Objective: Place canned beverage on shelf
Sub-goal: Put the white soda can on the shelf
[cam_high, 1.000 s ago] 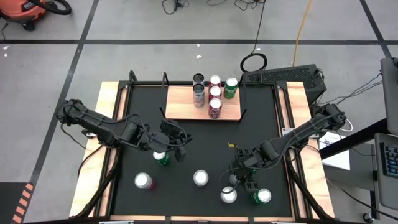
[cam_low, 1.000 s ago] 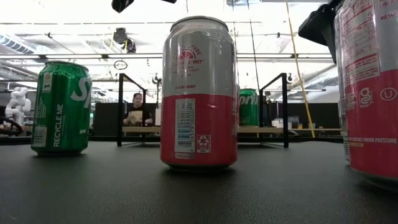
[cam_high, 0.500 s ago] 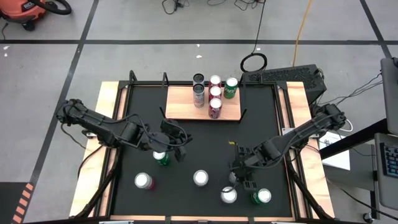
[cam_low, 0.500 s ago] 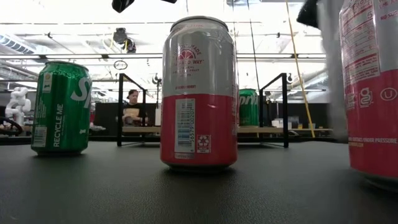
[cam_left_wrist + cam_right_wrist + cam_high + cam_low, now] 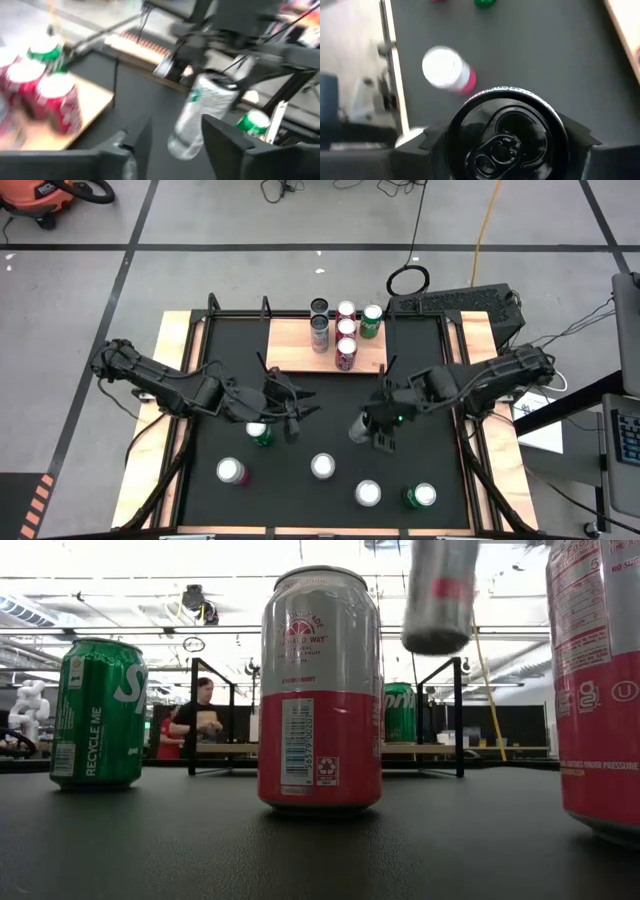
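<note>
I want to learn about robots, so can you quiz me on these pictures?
1. True or false: the right gripper holds a can up above the mat.
2. The can beside the left gripper is: A green, B blue, C orange.
3. Fill in: the held can is not yet on the ____.
Key: 1 true; 2 A; 3 shelf.

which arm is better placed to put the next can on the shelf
Right. Its gripper holds a can off the mat, just in front of the shelf. The left gripper hovers by a green can on the mat and holds nothing.
</note>
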Available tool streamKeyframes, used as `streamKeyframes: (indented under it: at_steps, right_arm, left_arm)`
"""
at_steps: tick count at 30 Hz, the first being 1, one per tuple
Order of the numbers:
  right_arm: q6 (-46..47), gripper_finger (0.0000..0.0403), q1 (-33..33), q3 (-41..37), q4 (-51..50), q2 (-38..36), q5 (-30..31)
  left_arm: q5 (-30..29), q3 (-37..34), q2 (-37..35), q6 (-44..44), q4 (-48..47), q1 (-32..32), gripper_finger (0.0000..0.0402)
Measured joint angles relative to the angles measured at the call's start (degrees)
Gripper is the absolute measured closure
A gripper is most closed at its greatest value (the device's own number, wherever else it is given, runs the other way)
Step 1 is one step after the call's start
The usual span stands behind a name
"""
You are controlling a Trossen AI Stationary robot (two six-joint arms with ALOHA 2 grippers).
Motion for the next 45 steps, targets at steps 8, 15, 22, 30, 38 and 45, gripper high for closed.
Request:
streamKeyframes:
  at_steps: [8, 15, 22, 30, 38, 45]
  right_arm:
    - [8.9, 0.0172, -4.4, 8.1, 0.0, -0.1, 1.1]
    - [11.8, 0.0172, -6.0, 12.6, 3.1, -0.1, 2.3]
    - [15.7, 0.0172, -7.6, 14.2, 8.5, -0.1, 2.3]
    - [17.0, 0.0171, -9.9, 14.3, 13.3, -0.1, 0.6]
    - [19.4, 0.0171, -11.0, 14.3, 15.6, -0.1, -0.7]
    - [20.1, 0.017, -11.2, 14.3, 16.6, -0.1, -0.8]
  left_arm:
    - [-0.8, 0.0, 0.0, 8.6, 10.0, 0.0, 0.0083]
    - [1.3, 0.0, 0.0, 8.8, 10.2, 0.1, 0.0014]
    - [0.6, 0.0, 0.0, 9.6, 10.2, 0.6, 0.0003]
    - [-4.3, 0.0, 0.7, 10.4, 6.4, 1.0, 0.0004]
    - [-5.2, 0.0, 1.7, 13.9, 5.7, 1.0, 0.0008]
    - [-4.0, 0.0, 1.9, 14.5, 5.6, 1.0, 0.0056]
